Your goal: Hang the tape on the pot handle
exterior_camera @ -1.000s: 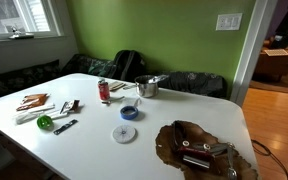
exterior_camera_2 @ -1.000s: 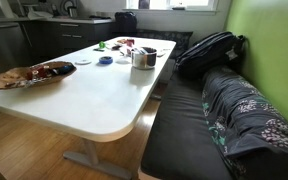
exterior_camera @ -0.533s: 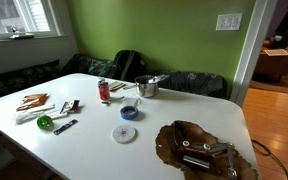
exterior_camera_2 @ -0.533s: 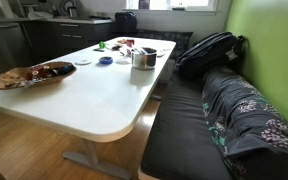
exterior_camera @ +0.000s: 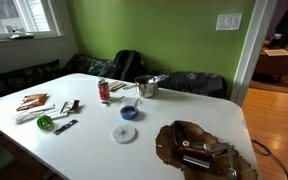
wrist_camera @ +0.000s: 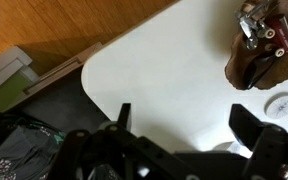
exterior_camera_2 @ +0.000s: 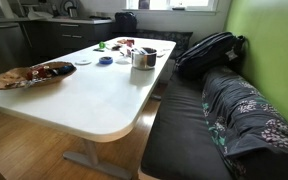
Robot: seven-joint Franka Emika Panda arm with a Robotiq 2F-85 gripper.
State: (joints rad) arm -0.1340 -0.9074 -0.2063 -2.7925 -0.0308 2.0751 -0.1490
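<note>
The blue tape (exterior_camera: 130, 112) lies flat on the white table (exterior_camera: 94, 140), a little in front of the small steel pot (exterior_camera: 146, 88). The thin pot handle (exterior_camera: 161, 79) sticks out from the pot's side and is hard to make out. Both also show far off in an exterior view, the tape (exterior_camera_2: 105, 61) and the pot (exterior_camera_2: 143, 58). My gripper (wrist_camera: 189, 125) shows in the wrist view and at the right edge of one exterior view. It is open and empty, high above the table's near end, far from the tape and pot.
A brown wooden tray (exterior_camera: 199, 148) with tools lies at the table's near end, also in the wrist view (wrist_camera: 252, 52). A flat white disc (exterior_camera: 124, 133), a red can (exterior_camera: 103, 90) and small items (exterior_camera: 44, 108) are on the table. A bench with a backpack (exterior_camera_2: 209, 50) runs alongside.
</note>
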